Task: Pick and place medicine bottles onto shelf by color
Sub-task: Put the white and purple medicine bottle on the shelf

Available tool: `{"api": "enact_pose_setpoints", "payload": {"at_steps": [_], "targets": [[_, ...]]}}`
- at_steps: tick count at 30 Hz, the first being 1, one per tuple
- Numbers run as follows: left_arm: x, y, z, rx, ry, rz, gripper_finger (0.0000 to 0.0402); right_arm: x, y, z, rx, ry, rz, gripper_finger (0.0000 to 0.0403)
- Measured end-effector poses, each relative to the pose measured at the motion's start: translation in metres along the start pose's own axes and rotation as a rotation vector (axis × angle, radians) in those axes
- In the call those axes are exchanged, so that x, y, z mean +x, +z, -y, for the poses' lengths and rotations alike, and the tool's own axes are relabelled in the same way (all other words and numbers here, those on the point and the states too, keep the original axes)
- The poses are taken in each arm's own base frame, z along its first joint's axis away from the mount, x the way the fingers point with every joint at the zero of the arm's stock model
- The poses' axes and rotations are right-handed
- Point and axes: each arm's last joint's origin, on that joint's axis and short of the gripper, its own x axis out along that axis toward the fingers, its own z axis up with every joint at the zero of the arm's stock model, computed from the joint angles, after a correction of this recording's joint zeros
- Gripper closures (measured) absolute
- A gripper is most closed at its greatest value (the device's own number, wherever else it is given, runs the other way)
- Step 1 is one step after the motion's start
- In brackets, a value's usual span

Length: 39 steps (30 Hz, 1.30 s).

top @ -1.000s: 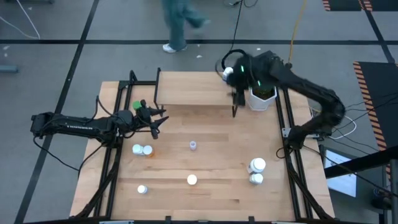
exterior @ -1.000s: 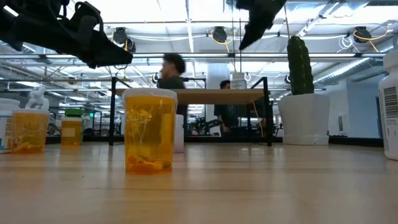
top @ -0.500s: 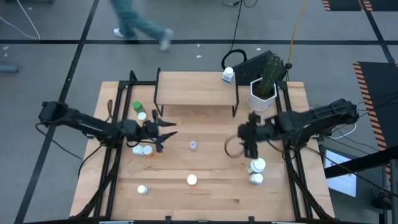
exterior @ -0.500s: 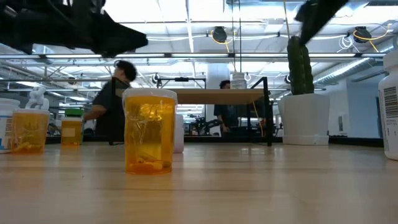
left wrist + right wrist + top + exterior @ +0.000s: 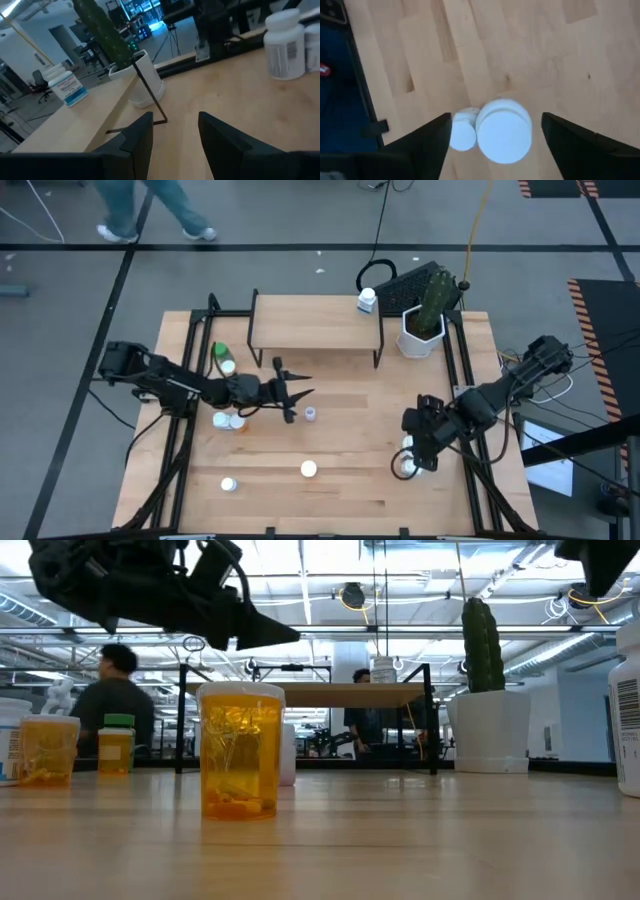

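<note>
Standing upright with their long axes vertical and caps facing up, two white bottles are seen touching each other on the wooden tabletop near its right edge. The right gripper is held directly above them, fingers spread wide and nothing gripped. The left gripper is stretched out level above the table's middle, just in front of the shelf, its fingers parted and empty. An upright small bottle stands just beside its tips. One white bottle stands on the shelf's far right corner, near the cactus pot.
</note>
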Motion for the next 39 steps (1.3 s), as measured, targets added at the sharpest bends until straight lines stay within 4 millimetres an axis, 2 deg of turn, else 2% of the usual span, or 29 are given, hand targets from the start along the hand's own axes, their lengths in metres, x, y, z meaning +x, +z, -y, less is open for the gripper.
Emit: {"api": "enact_pose_setpoints", "payload": {"at_steps": [3,7,12,18,21,24,26,30,35,39], "targets": [[0.005,0.0,-0.001,0.036,-0.005,-0.029,0.024,0.007,-0.007,-0.001,-0.018,-0.015,-0.022,0.0083],[0.006,0.003,-0.001,0.069,-0.005,-0.029,0.024,0.027,-0.019,0.005,-0.029,-0.06,-0.096,0.0084],[0.006,0.003,-0.001,0.093,-0.007,-0.032,0.024,0.049,-0.026,0.009,-0.014,-0.066,-0.102,0.0086],[0.006,0.003,-0.001,0.094,-0.006,-0.029,0.024,0.058,-0.027,0.008,-0.008,-0.022,-0.097,0.0089],[0.006,0.003,-0.001,0.094,-0.007,-0.032,0.024,0.057,-0.027,0.012,0.003,-0.045,-0.113,0.011],[0.006,0.002,-0.001,0.087,-0.007,-0.033,0.024,0.057,-0.026,0.016,0.008,-0.064,-0.124,0.0154],[0.006,0.002,-0.001,0.077,-0.007,-0.033,0.024,0.055,-0.024,0.018,0.003,-0.059,-0.119,0.0179],[0.006,0.002,-0.001,0.056,-0.007,-0.035,0.024,0.044,-0.011,0.022,-0.009,-0.025,-0.073,0.0179],[0.006,0.0,0.0,0.022,-0.017,-0.055,0.024,0.015,0.019,0.031,-0.039,0.035,0.044,0.0179],[0.005,0.0,0.003,0.011,-0.027,-0.063,0.024,-0.015,0.049,0.049,-0.041,0.046,0.168,0.0179]]}}
